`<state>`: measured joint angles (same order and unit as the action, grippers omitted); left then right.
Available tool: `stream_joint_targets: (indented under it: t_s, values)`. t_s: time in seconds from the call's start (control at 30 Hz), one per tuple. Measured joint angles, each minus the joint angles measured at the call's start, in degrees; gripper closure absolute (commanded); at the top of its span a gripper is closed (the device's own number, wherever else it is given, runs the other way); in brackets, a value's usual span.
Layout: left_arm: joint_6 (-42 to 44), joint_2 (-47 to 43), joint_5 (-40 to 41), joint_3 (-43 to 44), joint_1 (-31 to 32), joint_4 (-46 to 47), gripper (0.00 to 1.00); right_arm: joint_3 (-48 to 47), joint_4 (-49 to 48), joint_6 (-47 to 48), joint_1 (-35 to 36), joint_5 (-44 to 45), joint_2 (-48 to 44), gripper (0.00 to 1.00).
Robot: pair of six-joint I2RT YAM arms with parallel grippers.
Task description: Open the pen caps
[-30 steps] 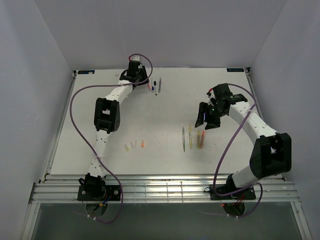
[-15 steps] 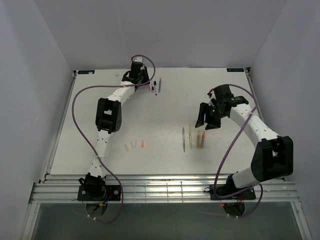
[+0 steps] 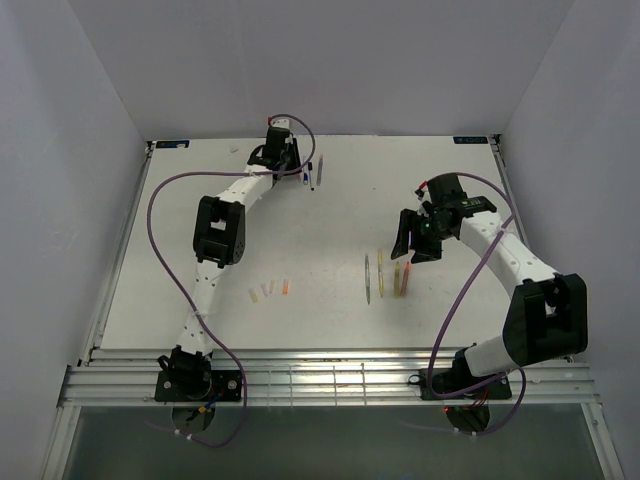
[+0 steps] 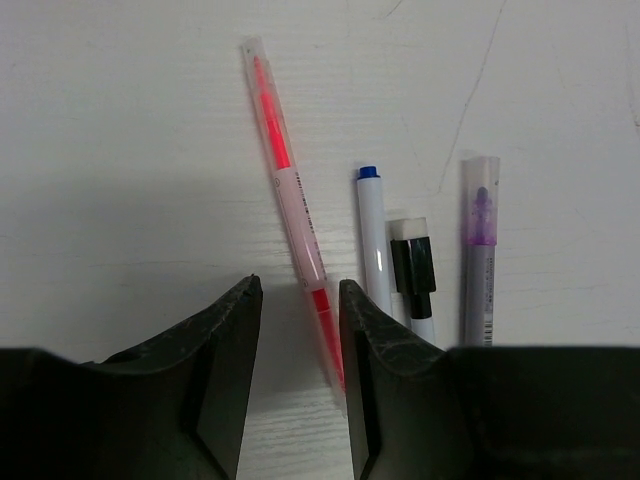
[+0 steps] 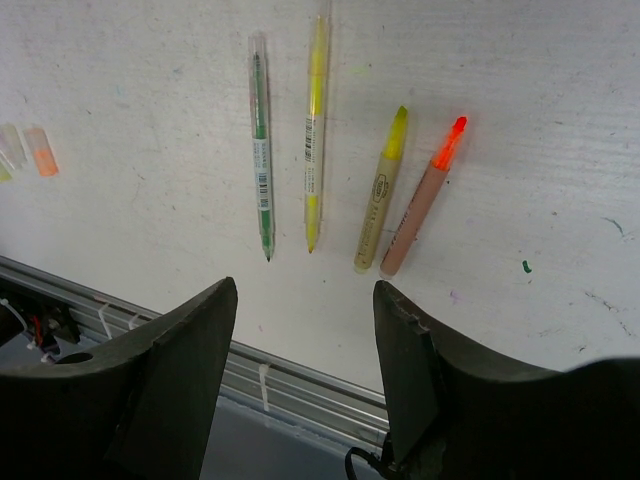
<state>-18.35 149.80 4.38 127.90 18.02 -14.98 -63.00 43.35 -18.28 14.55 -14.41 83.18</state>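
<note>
At the back of the table my left gripper (image 4: 298, 283) is open, its jaws straddling the lower end of a pink pen (image 4: 290, 205) that lies flat, and gaps show beside the pen. To its right lie a white pen with a blue tip (image 4: 372, 235), a pen with a black cap (image 4: 411, 265) and a purple pen under a clear cap (image 4: 480, 205). Four loose pen caps (image 3: 268, 291), yellow, pink and orange, lie at front left. My right gripper (image 5: 304, 284) hangs open and empty above uncapped green (image 5: 261, 150), yellow (image 5: 314, 130), olive-yellow (image 5: 380, 200) and orange (image 5: 425, 200) pens.
The metal rail (image 3: 330, 370) runs along the table's near edge, just below the right gripper's pens. White walls close in the table on three sides. The left gripper (image 3: 290, 165) works close to the back edge, and the right gripper (image 3: 412, 245) is at mid right.
The left gripper has moved down a little at the back, toward the pens there. The right arm has barely moved and its jaws stay as wide.
</note>
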Motion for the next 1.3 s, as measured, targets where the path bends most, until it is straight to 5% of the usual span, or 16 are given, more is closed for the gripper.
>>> stream_joint_targets:
  t_s: [0.33,0.7,0.93,1.3]
  values:
    - [1.38,0.04,2.1,-0.52,0.55,-0.28,0.54,0.11,-0.07,0.0,0.0,0.17,-0.55,0.37]
    - [4.48,0.02,4.79,-1.4,0.87,0.13,0.7,0.17,-0.07,0.0,0.0,0.37,-2.14,0.37]
    - [5.01,-0.48,6.19,-2.8,0.92,1.18,0.95,0.98,0.07,0.0,0.0,0.42,-3.23,0.37]
    - [4.55,-8.44,13.25,-9.49,1.22,-5.33,1.0,-0.24,1.66,0.11,0.0,0.13,-4.11,0.36]
